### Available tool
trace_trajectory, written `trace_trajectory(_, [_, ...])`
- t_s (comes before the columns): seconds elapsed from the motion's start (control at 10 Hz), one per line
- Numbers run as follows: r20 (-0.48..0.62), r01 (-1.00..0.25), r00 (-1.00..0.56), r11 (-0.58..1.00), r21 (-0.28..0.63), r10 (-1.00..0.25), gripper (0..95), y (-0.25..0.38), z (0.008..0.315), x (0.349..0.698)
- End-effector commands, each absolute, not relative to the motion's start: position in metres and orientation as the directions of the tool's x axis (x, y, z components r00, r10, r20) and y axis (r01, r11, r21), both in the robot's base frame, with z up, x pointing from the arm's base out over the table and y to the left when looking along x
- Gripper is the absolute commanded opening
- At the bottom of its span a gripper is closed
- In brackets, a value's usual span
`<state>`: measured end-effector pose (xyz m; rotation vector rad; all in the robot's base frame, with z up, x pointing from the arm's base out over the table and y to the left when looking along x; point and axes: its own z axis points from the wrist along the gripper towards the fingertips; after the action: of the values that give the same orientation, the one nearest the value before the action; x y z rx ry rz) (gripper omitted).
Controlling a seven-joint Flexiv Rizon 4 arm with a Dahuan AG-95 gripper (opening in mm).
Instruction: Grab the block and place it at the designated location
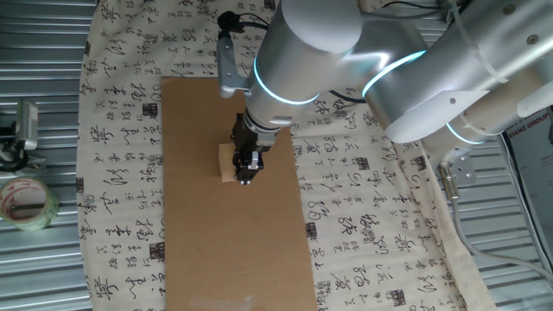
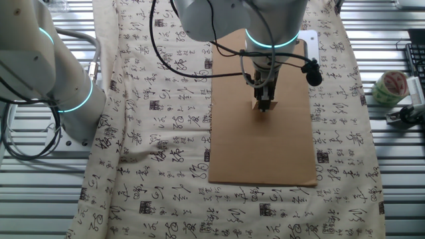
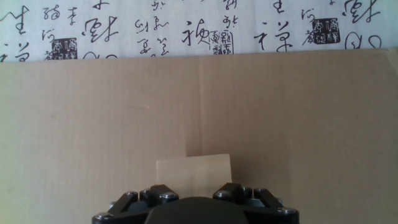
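The block (image 1: 227,164) is a pale tan wooden cube that rests on the brown cardboard sheet (image 1: 199,250). My gripper (image 1: 247,177) is down at the block, right against its right side in this view. In the other fixed view the gripper (image 2: 265,104) covers most of the block (image 2: 257,105). In the hand view the block (image 3: 193,170) lies just ahead of the black gripper body, centred between its two sides. The fingertips do not show, so I cannot tell whether the jaws are closed on it. The small black ring is not in view.
The cardboard lies on a cloth printed with calligraphy (image 1: 363,207). A clear tape roll (image 1: 26,203) sits on the metal table left of the cloth; it also shows in the other fixed view (image 2: 389,86). The arm's large links hang over the upper right.
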<state>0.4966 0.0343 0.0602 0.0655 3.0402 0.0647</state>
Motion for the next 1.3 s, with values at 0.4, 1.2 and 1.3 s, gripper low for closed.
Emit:
trace_trajectory(0.4, [-0.101,0.041,-0.994,0.998,0.042,0.045,0.0,0.0336,0.0561,0.4974])
trace_trajectory(1.2, [-0.110,0.037,-0.993,0.999,0.029,0.040,0.0,0.0329,0.0492,0.4988])
trace_trajectory(1.3, [-0.111,0.037,-0.993,0.999,0.029,0.040,0.0,0.0328,0.0491,0.4990])
